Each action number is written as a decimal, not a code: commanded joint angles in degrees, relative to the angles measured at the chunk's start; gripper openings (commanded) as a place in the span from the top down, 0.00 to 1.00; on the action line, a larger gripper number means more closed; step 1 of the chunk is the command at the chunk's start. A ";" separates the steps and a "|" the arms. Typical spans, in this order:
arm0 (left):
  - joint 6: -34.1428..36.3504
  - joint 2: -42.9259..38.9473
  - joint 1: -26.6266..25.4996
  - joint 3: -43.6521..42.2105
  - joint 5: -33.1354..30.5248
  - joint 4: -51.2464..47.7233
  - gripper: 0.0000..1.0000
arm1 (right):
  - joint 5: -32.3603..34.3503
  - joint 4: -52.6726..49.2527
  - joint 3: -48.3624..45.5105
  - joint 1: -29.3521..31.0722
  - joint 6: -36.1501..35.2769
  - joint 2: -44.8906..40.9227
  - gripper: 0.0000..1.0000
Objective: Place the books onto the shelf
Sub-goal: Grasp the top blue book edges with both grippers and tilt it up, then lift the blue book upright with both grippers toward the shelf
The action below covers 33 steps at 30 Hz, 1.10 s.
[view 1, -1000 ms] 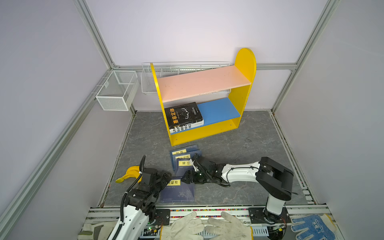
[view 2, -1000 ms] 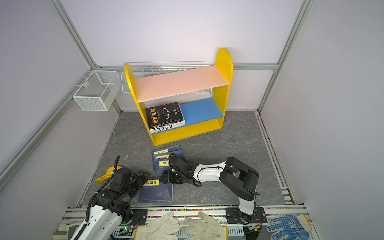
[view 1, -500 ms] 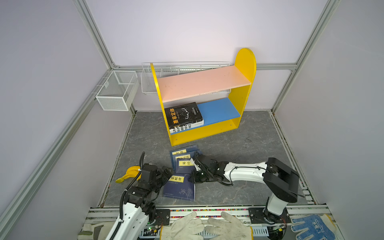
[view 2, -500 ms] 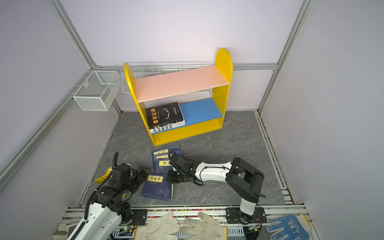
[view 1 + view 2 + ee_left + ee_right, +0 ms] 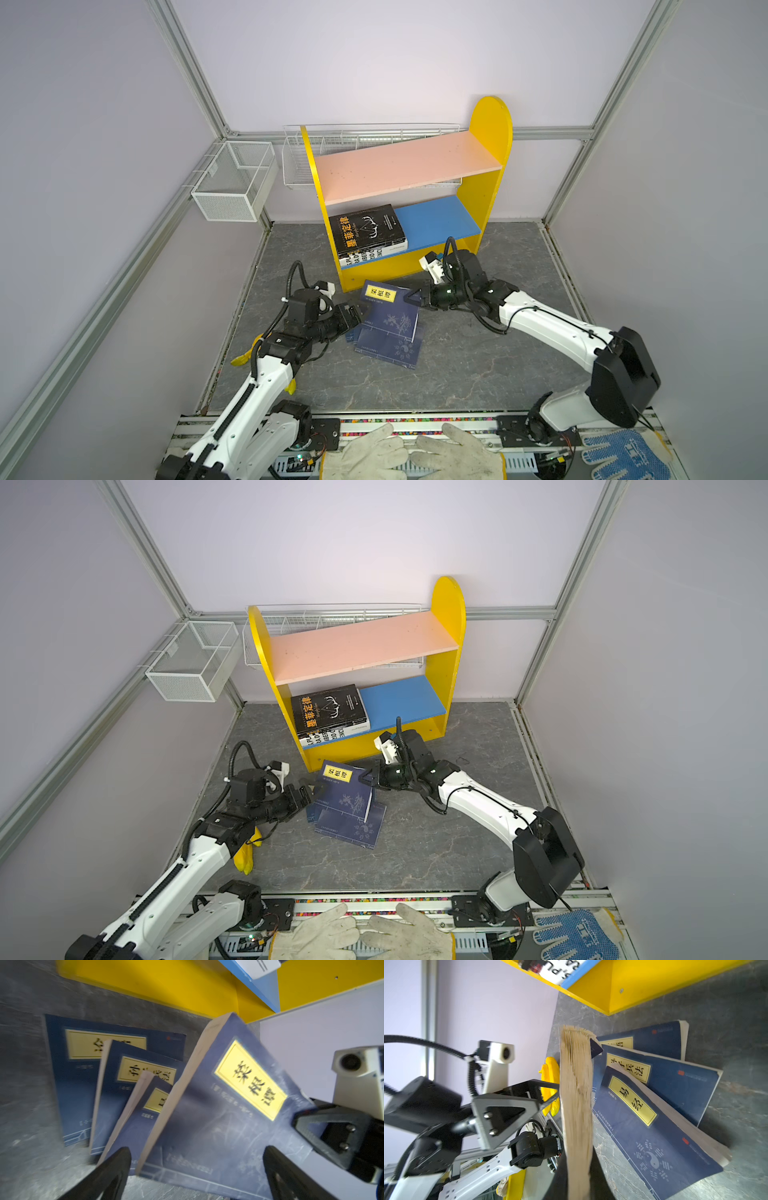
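A: The right claw (image 5: 410, 296) was clamped on one edge of a navy book (image 5: 390, 318), holding it tilted above the desk (image 5: 478, 365).
B: And the left claw (image 5: 358, 311)?
A: Spread wide just beside that book's opposite edge, gripping nothing.
B: The rest?
A: Three navy books (image 5: 388, 351) lay overlapped beneath, near the shelf (image 5: 490, 137) front. A black book (image 5: 368, 228) sat atop a white book (image 5: 360, 256) at the left end of its blue lower board (image 5: 438, 220).

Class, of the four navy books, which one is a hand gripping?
The navy book labelled 菜根谭: the right hand pinches its edge, tilting it up. The other three lie overlapped on the floor, ungripped.
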 commanded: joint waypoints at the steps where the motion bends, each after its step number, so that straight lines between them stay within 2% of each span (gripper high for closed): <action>1: 2.83 3.66 -0.28 1.38 10.73 10.49 0.00 | -10.70 -2.30 2.72 -3.02 -4.25 -2.63 0.90; 5: 4.51 8.68 -0.32 3.53 13.91 15.28 0.01 | -17.53 -1.20 4.20 -6.18 -4.52 -1.62 0.90; 8: 2.00 10.24 -0.34 3.16 17.58 25.56 0.02 | -21.96 -1.00 4.72 -8.09 -4.93 -0.06 0.90; 12: -2.46 11.87 -0.31 3.66 21.29 37.51 0.07 | -25.50 -0.54 5.48 -10.27 -5.55 1.60 0.90; 15: -2.26 13.70 -0.34 5.53 22.54 39.20 0.14 | -28.12 -0.71 7.87 -11.25 -6.13 3.74 0.90; 19: -1.81 16.11 -0.31 7.86 23.57 39.34 0.27 | -29.98 -3.88 12.66 -11.91 -9.00 7.19 0.90; 24: -1.45 17.63 -0.32 9.64 23.62 38.85 0.59 | -29.58 -6.83 16.92 -12.64 -11.73 10.90 0.89; 26: -0.49 17.56 -0.27 10.26 22.93 37.29 0.63 | -28.25 -7.20 17.28 -13.13 -11.86 11.80 0.87; 30: 1.69 16.49 -0.32 11.58 20.00 32.68 0.82 | -23.94 -6.78 16.14 -14.78 -11.18 11.98 0.71; 31: 2.02 16.21 -0.34 11.93 19.17 31.59 0.86 | -23.16 -5.94 15.36 -15.12 -10.59 11.49 0.62; 33: 2.71 15.34 -0.34 12.70 17.53 29.79 0.89 | -22.01 -3.10 13.11 -15.94 -8.83 10.26 0.42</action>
